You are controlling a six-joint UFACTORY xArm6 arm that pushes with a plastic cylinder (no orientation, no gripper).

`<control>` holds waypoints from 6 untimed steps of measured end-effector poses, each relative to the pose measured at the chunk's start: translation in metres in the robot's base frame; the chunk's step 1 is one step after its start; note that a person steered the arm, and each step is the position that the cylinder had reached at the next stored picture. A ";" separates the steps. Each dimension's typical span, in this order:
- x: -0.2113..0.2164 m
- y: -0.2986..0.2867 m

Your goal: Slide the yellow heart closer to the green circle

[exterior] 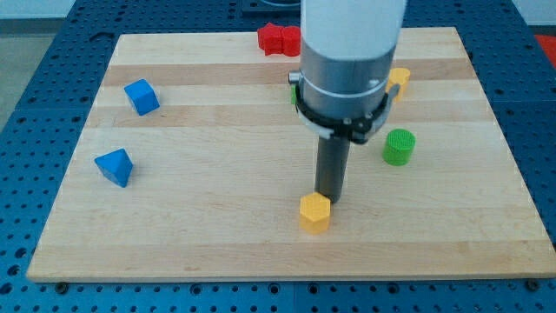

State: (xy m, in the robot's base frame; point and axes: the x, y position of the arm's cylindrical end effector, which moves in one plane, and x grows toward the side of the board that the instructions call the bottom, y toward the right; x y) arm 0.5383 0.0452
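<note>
Yellow heart sat near the board's top right, partly hidden behind the arm, well apart from the rod's tip, which rested against the top edge of a yellow hexagonal block; the rod has no jaws. Green circle stood right of the rod, below the heart. Two blue blocks lay left, red blocks at top.

My arm hides part of the yellow heart and nearly all of a green block; the green block's shape cannot be told. The arm's top is cut off.
</note>
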 end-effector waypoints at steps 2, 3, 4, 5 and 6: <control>-0.008 0.001; -0.059 0.006; -0.096 0.046; -0.114 0.124; -0.164 0.191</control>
State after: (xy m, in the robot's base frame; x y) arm 0.3746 0.2360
